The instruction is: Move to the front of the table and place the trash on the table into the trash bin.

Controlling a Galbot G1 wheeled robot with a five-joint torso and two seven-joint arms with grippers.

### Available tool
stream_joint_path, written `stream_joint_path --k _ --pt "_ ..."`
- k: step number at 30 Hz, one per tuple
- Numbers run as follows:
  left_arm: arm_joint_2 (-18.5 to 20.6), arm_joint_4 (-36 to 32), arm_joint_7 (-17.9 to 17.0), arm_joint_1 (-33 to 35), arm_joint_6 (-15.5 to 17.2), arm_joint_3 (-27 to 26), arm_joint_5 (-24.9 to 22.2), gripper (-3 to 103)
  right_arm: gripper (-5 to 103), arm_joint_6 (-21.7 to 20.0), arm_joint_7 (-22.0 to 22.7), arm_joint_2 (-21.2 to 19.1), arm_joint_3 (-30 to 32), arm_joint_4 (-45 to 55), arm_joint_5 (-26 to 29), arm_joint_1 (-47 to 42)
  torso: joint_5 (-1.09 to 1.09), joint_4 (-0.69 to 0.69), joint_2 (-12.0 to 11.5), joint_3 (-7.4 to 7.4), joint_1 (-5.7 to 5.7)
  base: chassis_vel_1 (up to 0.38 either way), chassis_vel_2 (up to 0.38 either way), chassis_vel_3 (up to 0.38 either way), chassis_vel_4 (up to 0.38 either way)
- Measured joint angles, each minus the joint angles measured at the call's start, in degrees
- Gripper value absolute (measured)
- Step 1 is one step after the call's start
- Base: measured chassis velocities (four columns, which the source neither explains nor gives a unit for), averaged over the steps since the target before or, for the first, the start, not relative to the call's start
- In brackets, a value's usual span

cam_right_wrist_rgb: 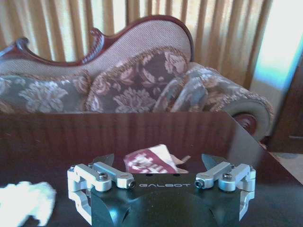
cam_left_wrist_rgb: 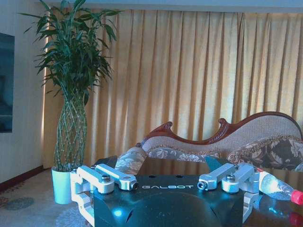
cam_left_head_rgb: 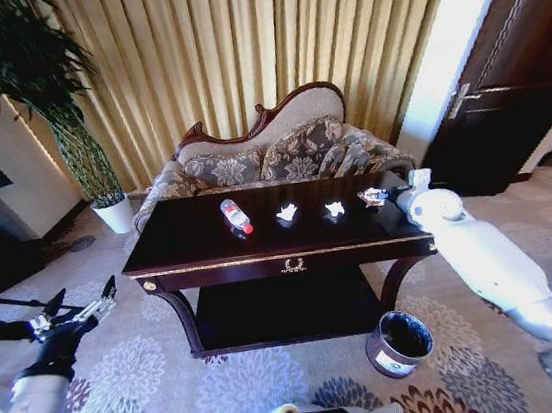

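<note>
The dark glossy table [cam_left_head_rgb: 192,257] stands in front of me. On it lie a clear bottle [cam_left_head_rgb: 236,216] with a red label, two crumpled white paper wads [cam_left_head_rgb: 287,212] [cam_left_head_rgb: 335,209], and a small reddish piece [cam_left_head_rgb: 368,196] at the right end. My right gripper [cam_left_head_rgb: 383,193] hovers at that end, open, with the reddish piece [cam_right_wrist_rgb: 149,161] lying below its fingers [cam_right_wrist_rgb: 105,160]. One paper wad [cam_right_wrist_rgb: 26,201] lies off to its side. My left gripper [cam_left_head_rgb: 82,309] hangs open and empty, raised beside the table's left end; the left wrist view shows this gripper [cam_left_wrist_rgb: 160,163] and the bottle [cam_left_wrist_rgb: 279,187]. The trash bin [cam_left_head_rgb: 399,343] stands on the carpet by the table's front right leg.
A patterned sofa [cam_left_head_rgb: 270,157] stands close behind the table, before tall curtains. A potted plant [cam_left_head_rgb: 104,202] is at the back left and a dark door [cam_left_head_rgb: 512,77] at the right. Patterned carpet lies open in front of the table.
</note>
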Motion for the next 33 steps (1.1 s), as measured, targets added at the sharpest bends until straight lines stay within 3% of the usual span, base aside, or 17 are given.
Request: stream_joint_path --k 14,33 --pt "-0.51 0.29 0.87 -0.05 -0.83 0.21 0.05 100 100 -3.81 -0.16 1.40 -3.73 -6.96 5.11 5.75 -0.01 0.02 0.00 0.00 -0.01 0.000 0.000 0.000 0.000" --pt "0.38 1.16 0.37 -0.70 -0.98 -0.39 -1.20 100 100 -3.93 -0.11 3.10 -5.21 -9.06 3.41 6.58 -0.01 0.01 0.00 0.00 -0.01 0.000 0.000 0.000 0.000"
